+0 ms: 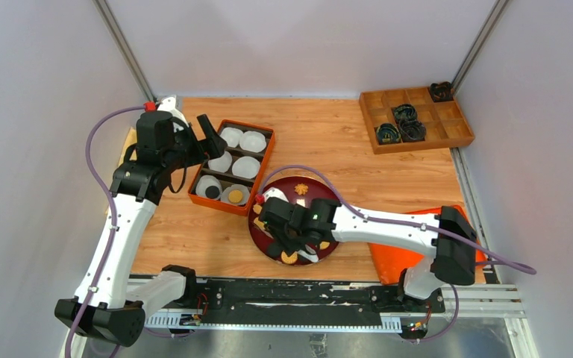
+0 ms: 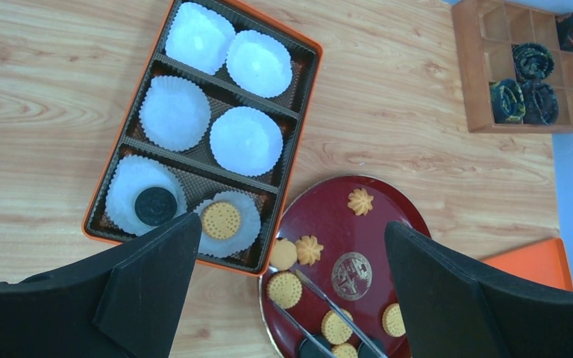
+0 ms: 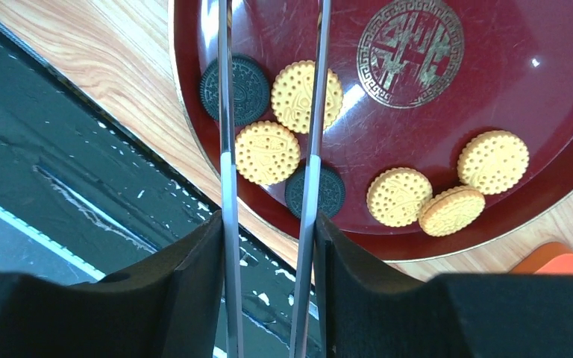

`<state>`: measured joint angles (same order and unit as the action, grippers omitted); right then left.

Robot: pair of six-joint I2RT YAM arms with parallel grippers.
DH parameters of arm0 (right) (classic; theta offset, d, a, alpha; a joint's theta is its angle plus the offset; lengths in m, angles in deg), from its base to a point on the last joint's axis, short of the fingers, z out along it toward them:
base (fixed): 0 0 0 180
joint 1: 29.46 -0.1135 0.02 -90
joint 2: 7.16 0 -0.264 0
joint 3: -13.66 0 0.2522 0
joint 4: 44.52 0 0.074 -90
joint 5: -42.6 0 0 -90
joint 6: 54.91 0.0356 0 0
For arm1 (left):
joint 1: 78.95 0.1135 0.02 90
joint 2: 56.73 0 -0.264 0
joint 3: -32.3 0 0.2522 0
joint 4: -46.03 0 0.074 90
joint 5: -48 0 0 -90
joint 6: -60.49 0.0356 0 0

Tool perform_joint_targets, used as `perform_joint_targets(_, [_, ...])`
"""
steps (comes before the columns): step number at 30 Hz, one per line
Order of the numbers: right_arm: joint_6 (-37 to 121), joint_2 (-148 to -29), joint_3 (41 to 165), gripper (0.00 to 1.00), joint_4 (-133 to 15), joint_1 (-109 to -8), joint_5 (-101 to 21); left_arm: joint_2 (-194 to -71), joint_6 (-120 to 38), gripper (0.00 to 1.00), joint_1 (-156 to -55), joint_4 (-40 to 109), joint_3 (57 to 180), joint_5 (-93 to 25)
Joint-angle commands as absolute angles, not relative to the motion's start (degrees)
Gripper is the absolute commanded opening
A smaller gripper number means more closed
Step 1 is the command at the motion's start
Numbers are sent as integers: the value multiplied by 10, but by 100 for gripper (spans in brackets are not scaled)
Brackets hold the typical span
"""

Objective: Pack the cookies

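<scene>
The right gripper [image 3: 268,224] is clamped on a pair of metal tweezers [image 3: 225,112], 1 finger pressing on each blade. The blades stay a little apart and reach out over the near side of the dark red plate [image 3: 492,74]. Their tips are cut off in the right wrist view, so I cannot tell if they touch anything.

Most cookies [image 3: 267,153] lie on this plate. Near the rim I see 5 round golden ones and 2 black ones, and 1 golden cookie lies just between the 2 blades. Farther on the plate there are 2 flower-shaped cookies [image 2: 359,201].

The plate has a round gold emblem [image 3: 410,52] with ornament signs, which I cannot read. The golden cookies have a stamped pattern, too small to read.

The left gripper [image 2: 291,224] hangs by the left side of the orange box [image 2: 304,119] with its jaws wide apart and holds nothing. The box has 6 white cups [image 2: 175,112]. In the nearest 2 cups lie 1 black cookie [image 2: 155,206] and 1 golden cookie [image 2: 221,219].
</scene>
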<state>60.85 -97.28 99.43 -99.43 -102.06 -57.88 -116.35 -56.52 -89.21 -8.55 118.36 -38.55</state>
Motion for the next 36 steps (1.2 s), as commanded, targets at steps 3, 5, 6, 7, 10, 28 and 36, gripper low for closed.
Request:
perform_joint_targets(3, [602,-902,1034,5,-1007,-1014,-634,-1159,-562,100,-893,-80,1182,-378])
perform_joint_targets(5, [595,-889,1040,5,-1007,-1014,-655,-1159,-562,100,-893,-80,1184,-378])
perform_joint_targets(6, [589,-884,1043,5,-1006,-1014,-669,-1160,-562,100,-893,-80,1185,-380])
perform_joint_targets(7, [582,-881,1049,5,-1005,-1013,-681,-1160,-562,100,-893,-80,1186,-381])
perform_joint_targets(10, [556,-890,1079,5,-1005,-999,-695,-1164,-565,100,-893,-80,1195,-387])
perform_joint_targets(28, [442,-1130,1269,3,-932,-857,-596,-1181,-558,100,-893,-89,1208,-419])
perform_joint_targets(36, [443,-1172,1290,4,-926,-847,-571,-1187,-557,100,-892,-88,1205,-419])
